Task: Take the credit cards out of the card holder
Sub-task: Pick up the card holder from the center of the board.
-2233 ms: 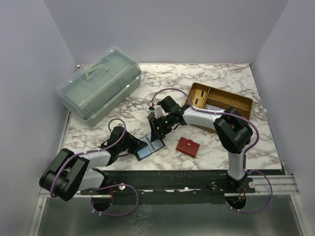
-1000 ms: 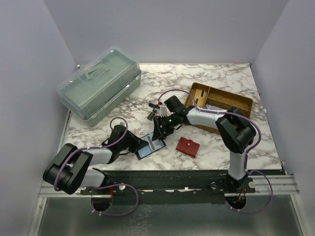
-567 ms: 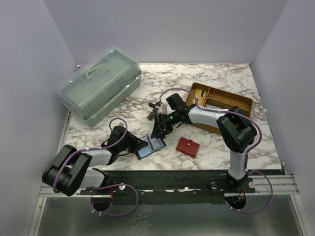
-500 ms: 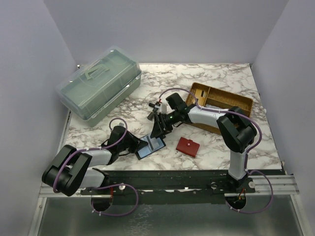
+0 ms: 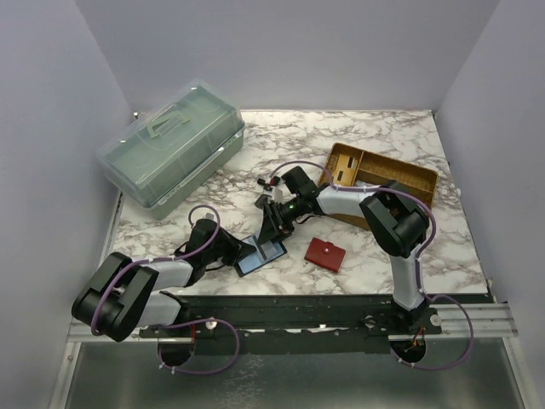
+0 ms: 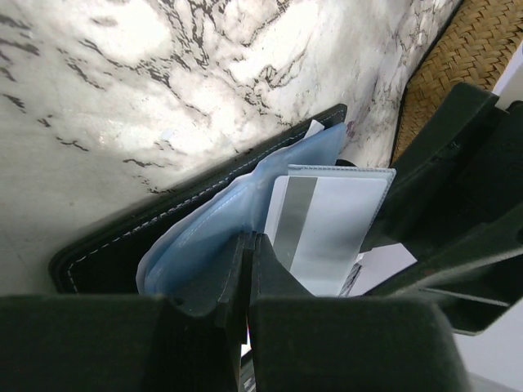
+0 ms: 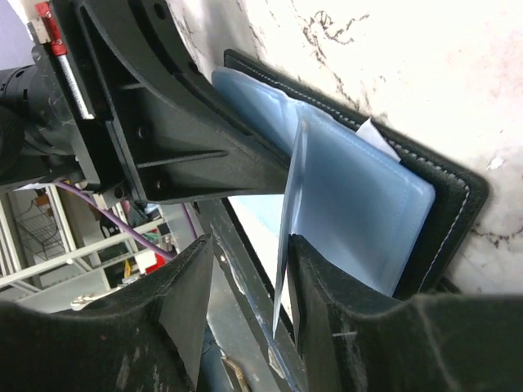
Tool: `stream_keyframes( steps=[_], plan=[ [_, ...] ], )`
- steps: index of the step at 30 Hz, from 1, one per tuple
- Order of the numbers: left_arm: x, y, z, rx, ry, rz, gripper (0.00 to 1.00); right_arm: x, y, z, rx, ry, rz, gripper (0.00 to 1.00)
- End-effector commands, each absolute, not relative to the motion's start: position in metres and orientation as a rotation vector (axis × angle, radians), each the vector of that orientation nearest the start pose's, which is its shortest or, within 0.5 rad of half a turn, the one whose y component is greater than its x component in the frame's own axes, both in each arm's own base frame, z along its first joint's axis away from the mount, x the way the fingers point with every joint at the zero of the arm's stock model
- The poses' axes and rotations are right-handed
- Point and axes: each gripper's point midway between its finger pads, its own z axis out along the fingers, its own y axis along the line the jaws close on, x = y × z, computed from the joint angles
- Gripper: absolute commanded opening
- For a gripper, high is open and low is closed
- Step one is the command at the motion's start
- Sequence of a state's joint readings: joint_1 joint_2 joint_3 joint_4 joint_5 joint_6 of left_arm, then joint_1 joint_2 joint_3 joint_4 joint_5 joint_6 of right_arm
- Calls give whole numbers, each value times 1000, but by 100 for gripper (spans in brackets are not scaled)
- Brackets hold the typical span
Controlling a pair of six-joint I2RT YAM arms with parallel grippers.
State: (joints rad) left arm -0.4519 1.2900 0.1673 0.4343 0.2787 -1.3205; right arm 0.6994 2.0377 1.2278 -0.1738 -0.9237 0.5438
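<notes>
Card (image 6: 331, 224), still in holder's sleeve: left hand (image 6: 248, 245) clenches holder, right hand (image 7: 249, 245) loose astride card; skewed closing may bend it.

Right gripper (image 5: 271, 232) over card holder (image 5: 258, 256) (open)

White, grey-veined marble table (image 5: 375, 136): translucent green lidded plastic box (image 5: 170, 141) at the far left corner, woven wicker tray (image 5: 400, 167) toward the right edge, small red wallet (image 5: 325, 254) and open black leather card holder (image 5: 260, 254) near the near edge.
</notes>
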Motion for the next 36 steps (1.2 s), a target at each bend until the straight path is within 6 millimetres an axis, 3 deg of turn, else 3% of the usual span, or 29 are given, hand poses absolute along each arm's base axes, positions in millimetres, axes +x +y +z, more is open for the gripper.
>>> stream_keyframes(
  steps=[1, 6, 9, 10, 14, 21, 24, 31, 36],
  plan=[
    [170, -167, -36, -1036, 2562, -872, 0, 219, 390, 59, -649, 2721, 1619, 45],
    [171, -167, -36, -1040, 2559, -870, 0, 229, 381, 46, -642, 2733, 1444, 25],
    [172, -169, -35, -1024, 2561, -878, 0, 232, 376, 39, -643, 2738, 1373, 2],
    [174, -170, -32, -1014, 2555, -890, 0, 231, 376, 39, -649, 2737, 1378, 0],
    [182, -178, -11, -967, 2493, -987, 5, 224, 378, 48, -665, 2699, 1467, 0],
    [189, -175, 28, -980, 2297, -1121, 45, 219, 379, 69, -671, 2622, 1627, 0],
    [187, -173, 38, -994, 2230, -1177, 55, 218, 378, 75, -674, 2596, 1708, 0],
    [192, -180, 72, -920, 2091, -1336, 56, 210, 381, 92, -734, 2509, 1855, 0],
    [197, -187, 88, -879, 2042, -1413, 50, 207, 381, 101, -771, 2464, 1911, 0]
  ],
)
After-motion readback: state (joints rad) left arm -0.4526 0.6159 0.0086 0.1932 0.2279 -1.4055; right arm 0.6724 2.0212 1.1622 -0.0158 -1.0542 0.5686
